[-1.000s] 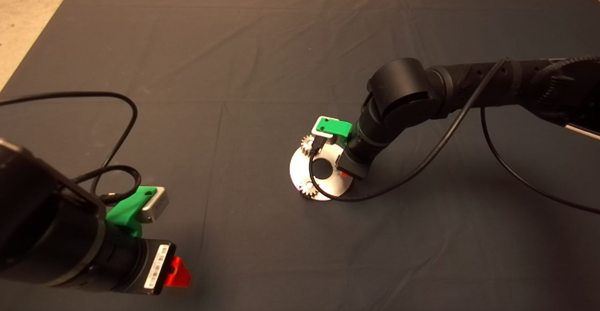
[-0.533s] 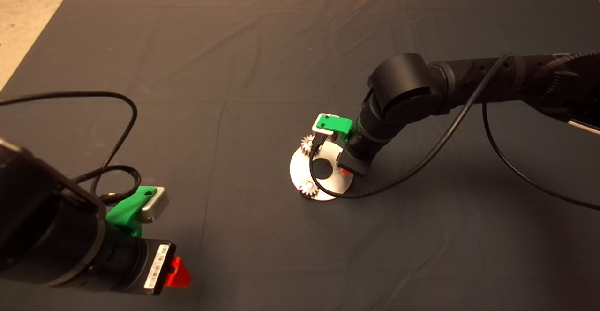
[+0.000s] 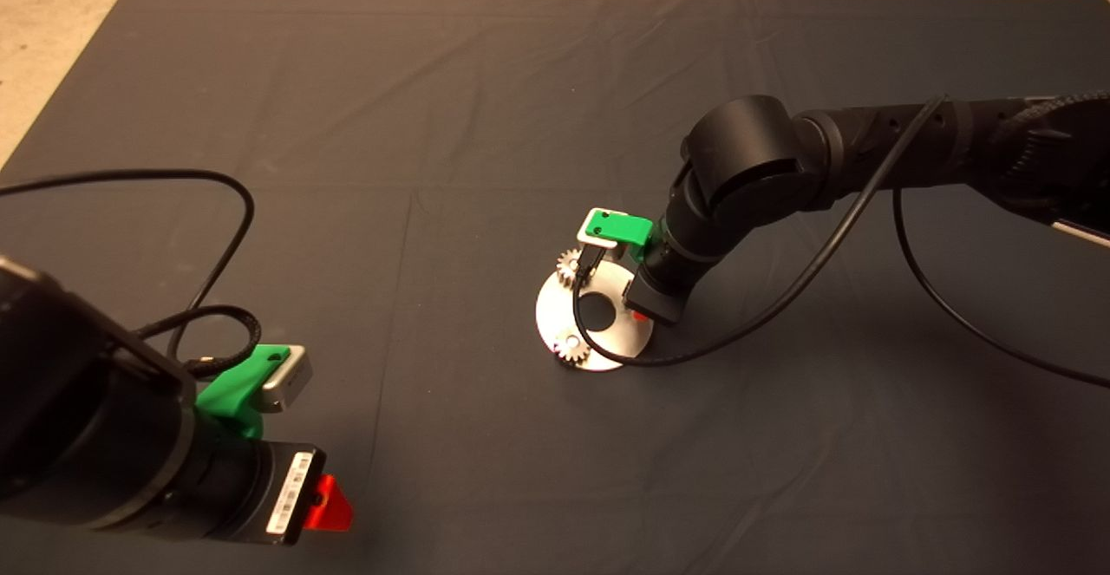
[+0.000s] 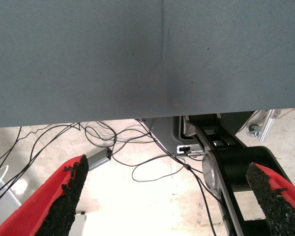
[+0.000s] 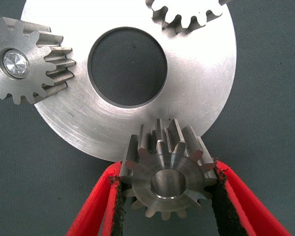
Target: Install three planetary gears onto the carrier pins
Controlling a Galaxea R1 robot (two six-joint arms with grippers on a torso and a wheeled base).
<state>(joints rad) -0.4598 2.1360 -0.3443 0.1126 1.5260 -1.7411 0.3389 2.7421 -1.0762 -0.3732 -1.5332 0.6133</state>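
The right hand (image 5: 169, 196) is gripping a planetary gear (image 5: 168, 172) between its red fingers (image 5: 101, 201) over the rim of the silver disc (image 5: 196, 93), where two gears (image 5: 27, 61) are sitting on pins, while the left hand (image 4: 167, 196), fingers spread, is idling off the mat (image 3: 434, 124).
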